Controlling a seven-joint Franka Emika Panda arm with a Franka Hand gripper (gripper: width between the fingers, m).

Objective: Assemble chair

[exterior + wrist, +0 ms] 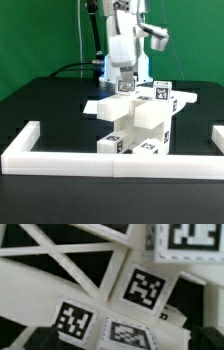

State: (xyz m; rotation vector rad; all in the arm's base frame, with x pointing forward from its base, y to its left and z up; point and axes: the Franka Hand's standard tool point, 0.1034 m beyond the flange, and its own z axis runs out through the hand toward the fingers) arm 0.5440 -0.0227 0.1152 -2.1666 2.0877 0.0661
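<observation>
The gripper (pixel 125 84) hangs open just above the part-built white chair (pixel 135 125); its tagged blocks look rigid, light and smooth, likely best pinched across flat parallel faces.

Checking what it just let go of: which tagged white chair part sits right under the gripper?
The small tagged cube on top of the stacked chair, directly beneath the open gripper; another sits about as high to its right, the other tagged blocks sit lower, toward the border wall.
</observation>
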